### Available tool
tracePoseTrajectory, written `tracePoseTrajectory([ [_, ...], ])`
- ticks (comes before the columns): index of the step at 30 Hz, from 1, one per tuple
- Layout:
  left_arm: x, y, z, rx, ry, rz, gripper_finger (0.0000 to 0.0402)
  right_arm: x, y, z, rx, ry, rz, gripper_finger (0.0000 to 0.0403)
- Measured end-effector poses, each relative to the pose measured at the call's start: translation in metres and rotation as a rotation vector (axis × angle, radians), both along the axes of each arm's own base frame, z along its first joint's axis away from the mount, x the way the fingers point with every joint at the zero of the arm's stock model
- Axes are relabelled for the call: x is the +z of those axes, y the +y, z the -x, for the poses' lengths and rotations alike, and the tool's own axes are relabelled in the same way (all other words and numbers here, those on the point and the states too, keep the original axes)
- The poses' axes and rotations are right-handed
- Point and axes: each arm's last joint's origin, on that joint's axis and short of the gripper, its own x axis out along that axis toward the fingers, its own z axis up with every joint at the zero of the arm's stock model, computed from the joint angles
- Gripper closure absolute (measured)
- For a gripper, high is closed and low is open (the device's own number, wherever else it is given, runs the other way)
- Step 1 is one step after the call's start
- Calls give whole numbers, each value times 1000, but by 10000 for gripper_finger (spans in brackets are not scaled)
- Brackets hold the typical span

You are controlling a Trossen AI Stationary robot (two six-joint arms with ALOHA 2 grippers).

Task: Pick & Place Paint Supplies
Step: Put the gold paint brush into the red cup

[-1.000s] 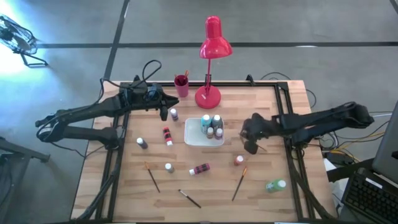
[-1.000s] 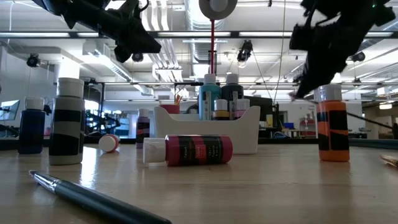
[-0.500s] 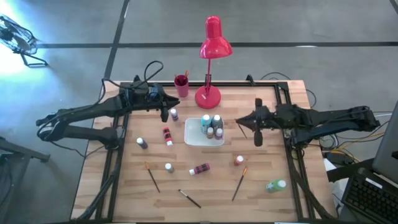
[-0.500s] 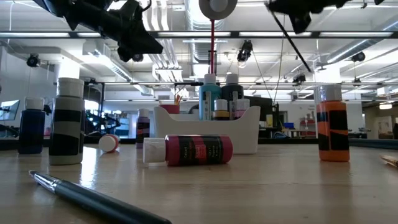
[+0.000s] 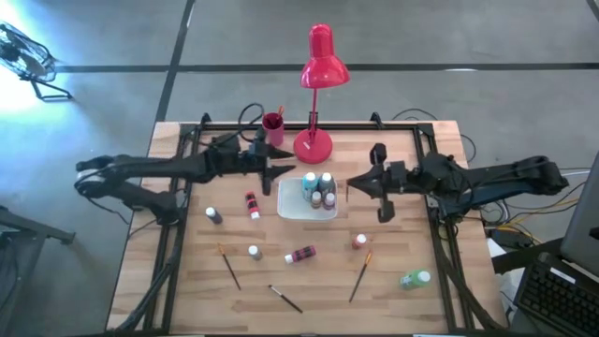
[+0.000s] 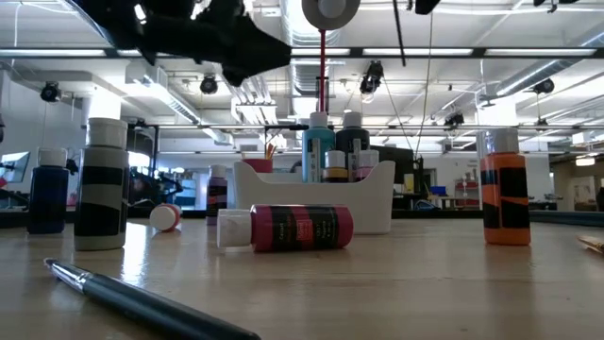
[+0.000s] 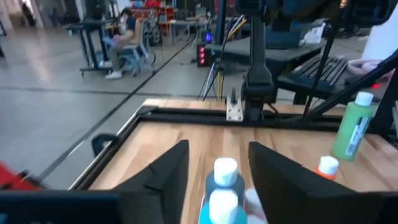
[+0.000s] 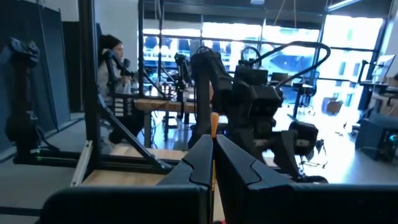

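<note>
Small paint bottles [image 5: 318,187] stand in the white tray [image 5: 299,208]; others stand or lie on the wooden table, such as a red one [image 5: 301,254] on its side. Three brushes lie near the front, one [image 5: 359,274] at the right. My left gripper [image 5: 284,170] hovers level at the tray's left end, open, with nothing between its fingers; its wrist view looks past them [image 7: 217,147] onto the tray bottles' caps [image 7: 225,171]. My right gripper [image 5: 354,185] hovers level at the tray's right end, shut on a thin brush. My right gripper pinches a thin brush between its two shut fingers, coming level from the table's right. An orange stretch of the brush [image 8: 213,124] sticks up above the fingers. Its dark shaft [image 6: 399,38] hangs nearly upright, lifted high clear of the table.
A red desk lamp [image 5: 316,84] and a red cup [image 5: 272,126] stand at the far edge behind the tray. An orange bottle [image 5: 359,241] and a green one [image 5: 415,278] are at the near right. Black frame rails run along the table's sides.
My right gripper has risen from the table right of the tray and tipped from pointing down to level, lifting the brush clear and swinging it nearly upright. My left gripper has gone toward the table's right edge, from beside a purple bottle to the tray's left end.
</note>
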Motion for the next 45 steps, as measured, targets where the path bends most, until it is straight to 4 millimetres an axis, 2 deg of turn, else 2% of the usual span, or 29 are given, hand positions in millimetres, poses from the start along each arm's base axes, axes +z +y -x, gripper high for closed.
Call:
tracePoseTrajectory([
  [4, -5, 0, -19, -38, -31, -38, 200, -1, 0, -10, -4, -24, 27, 394],
  [9, -4, -4, -43, -143, -103, -68, 197, -4, 1, -18, -8, -40, 51, 394],
  [21, 10, -21, -91, -325, -148, -80, 197, -3, 1, -19, -10, -52, 58, 394],
  [34, 34, -26, -110, -354, -219, -111, 197, -4, 1, -19, -11, -49, 58, 394],
  [45, 39, -29, -112, -428, -231, -116, 197, -4, 1, -19, -15, -49, 77, 394],
])
